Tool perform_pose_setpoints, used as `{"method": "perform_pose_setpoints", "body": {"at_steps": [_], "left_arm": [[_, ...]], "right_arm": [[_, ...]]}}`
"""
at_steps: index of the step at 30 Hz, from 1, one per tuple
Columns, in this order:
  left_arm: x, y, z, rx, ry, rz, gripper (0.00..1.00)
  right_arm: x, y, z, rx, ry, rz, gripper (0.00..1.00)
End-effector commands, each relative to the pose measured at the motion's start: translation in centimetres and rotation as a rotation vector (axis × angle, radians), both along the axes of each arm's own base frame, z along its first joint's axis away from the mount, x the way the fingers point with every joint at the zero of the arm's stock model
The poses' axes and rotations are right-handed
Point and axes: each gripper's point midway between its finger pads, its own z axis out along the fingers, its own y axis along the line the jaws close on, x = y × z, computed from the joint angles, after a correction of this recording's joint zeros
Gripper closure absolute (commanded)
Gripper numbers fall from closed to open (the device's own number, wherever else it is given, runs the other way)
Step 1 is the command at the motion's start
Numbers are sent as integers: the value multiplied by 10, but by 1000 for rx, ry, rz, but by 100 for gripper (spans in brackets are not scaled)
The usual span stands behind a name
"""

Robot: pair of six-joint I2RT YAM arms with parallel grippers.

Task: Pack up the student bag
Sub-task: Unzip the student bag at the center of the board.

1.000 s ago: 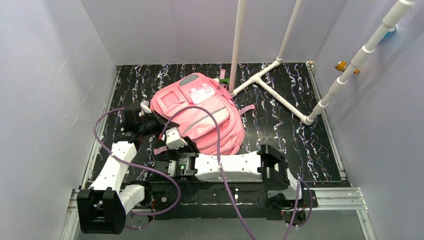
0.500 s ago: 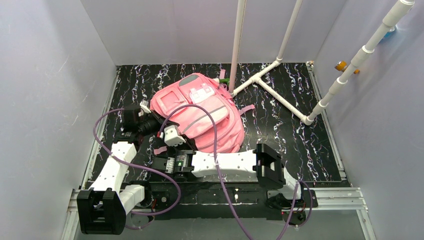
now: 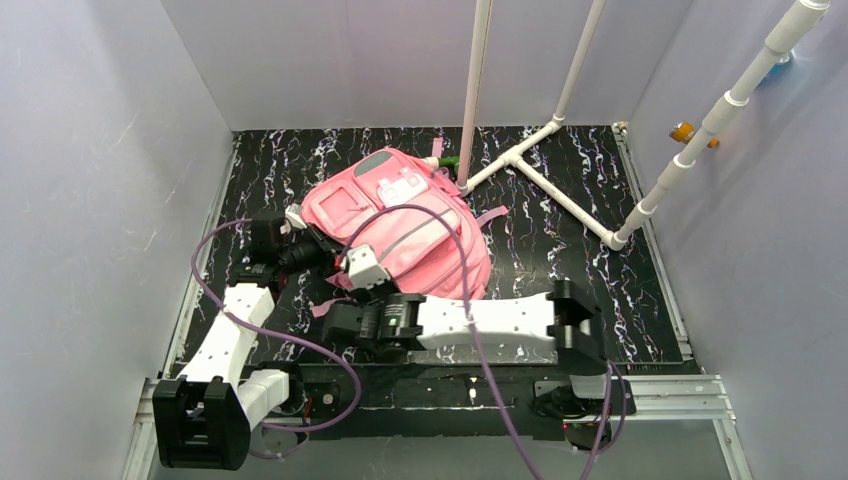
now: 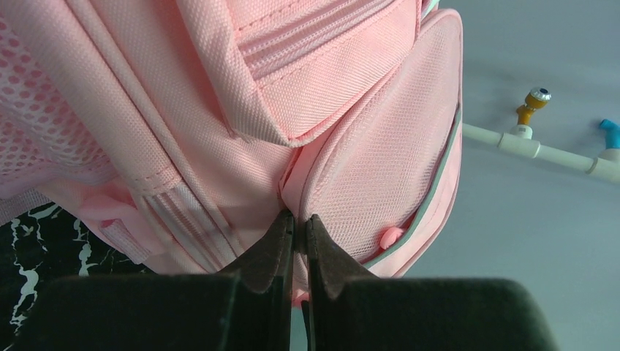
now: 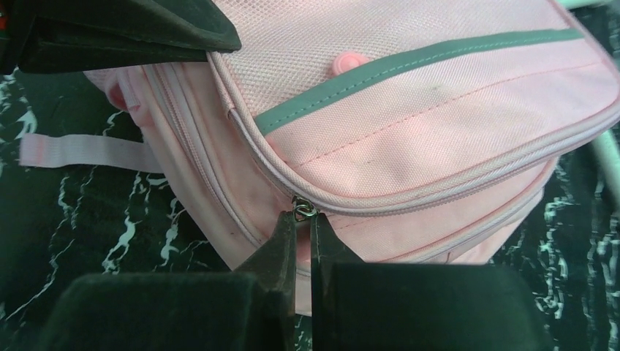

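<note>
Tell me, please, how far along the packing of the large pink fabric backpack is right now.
Done: both grippers have hold of the large pink fabric backpack. In hand: the left gripper pinches a side seam; the right gripper is shut on the small metal zipper pull. Left: the visible zipper track looks closed and the contents are hidden, so I cannot tell whether packing has begun or is finished.

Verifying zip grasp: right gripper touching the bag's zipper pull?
Touching. Right wrist view: right gripper pinches the zipper pull of the student bag, no gap.
</note>
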Motion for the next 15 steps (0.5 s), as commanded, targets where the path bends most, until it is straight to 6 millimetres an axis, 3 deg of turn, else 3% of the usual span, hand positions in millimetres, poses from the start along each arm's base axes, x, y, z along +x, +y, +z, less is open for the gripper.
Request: {"method": "perform_pose_setpoints", "body": {"at_steps": [1,5,10,15], "left_arm": [[1,5,4,21,-21,6,100],[-1,8,2,48,-17,8,100],[1,17,-3,90,-10,29,100],[5,23,-4,122,-14,41,100]], "right_arm": [[15,-19,17,91,92,64,99],[19,-24,21,189,130,142,99],[25,-47,33,212,183,185,99],[27,-72,29,221,266,285,99]]}}
